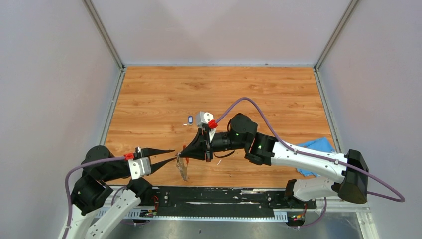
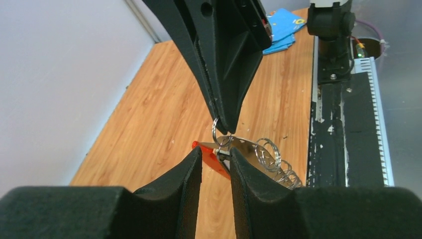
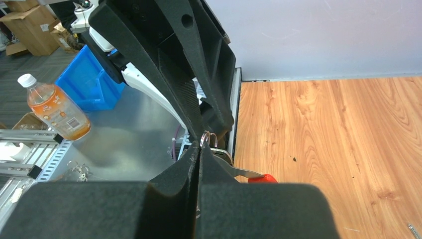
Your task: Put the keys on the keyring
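Here the right hand [image 3: 199,149] pinches shut on a wire loop of the keyring [image 2: 205,149], while the left hand [image 2: 215,153] stands slightly parted just beside it.

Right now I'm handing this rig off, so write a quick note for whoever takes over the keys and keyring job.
Right gripper: shut, pinching a small ring of the keyring.
Left gripper: open, with its jaws by the small ring at the right fingertips; I cannot tell if they touch it.
Blue-and-white key: loose on the table, beyond both grippers.
Black-headed key: not made out in any view.
Done: keyring gripped.
Left: thread on the blue-and-white key; find and check the black one.
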Robot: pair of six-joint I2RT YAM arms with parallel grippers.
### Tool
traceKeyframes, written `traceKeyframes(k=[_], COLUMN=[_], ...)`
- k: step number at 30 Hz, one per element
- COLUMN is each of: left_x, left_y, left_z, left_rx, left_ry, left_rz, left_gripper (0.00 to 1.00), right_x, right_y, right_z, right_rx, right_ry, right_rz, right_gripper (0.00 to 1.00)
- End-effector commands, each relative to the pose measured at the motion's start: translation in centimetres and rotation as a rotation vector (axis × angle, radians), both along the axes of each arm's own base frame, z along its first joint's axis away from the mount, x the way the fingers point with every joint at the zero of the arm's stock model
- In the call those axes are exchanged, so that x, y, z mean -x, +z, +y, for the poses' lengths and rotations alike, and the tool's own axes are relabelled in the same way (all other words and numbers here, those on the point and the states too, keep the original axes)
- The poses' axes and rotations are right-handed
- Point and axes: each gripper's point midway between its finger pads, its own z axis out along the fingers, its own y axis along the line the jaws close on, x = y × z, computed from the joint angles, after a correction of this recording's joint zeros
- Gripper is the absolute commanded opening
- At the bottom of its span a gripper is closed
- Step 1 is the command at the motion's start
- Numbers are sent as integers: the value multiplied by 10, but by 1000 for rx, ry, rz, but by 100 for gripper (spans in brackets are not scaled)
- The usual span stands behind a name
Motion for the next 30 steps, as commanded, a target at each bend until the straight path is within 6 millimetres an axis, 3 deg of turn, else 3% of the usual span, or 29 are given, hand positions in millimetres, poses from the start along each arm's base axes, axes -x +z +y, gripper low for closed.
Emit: traceKeyframes(k=[1,9,19,30], left_x=[7,4,7,-1], left_y=[-7,-12,-13,-17], left_z=[-8,-8,-6,-1], left_rx=[-26,-58,-67,-100], left_ry=[-83,-77,-82,-50], left_rz=[19,26,12,-90], left_gripper=[30,21,23,3], right_x=[-2,-1,-1,-1], right_y=[21,24,25,27], right_z=[1,0,-3,-4], right_rx=[-67,-68,-65,-75], right_ry=[13,12,8,6], right_rz=[-26,-33,-38,-28], right_gripper=[0,0,0,0])
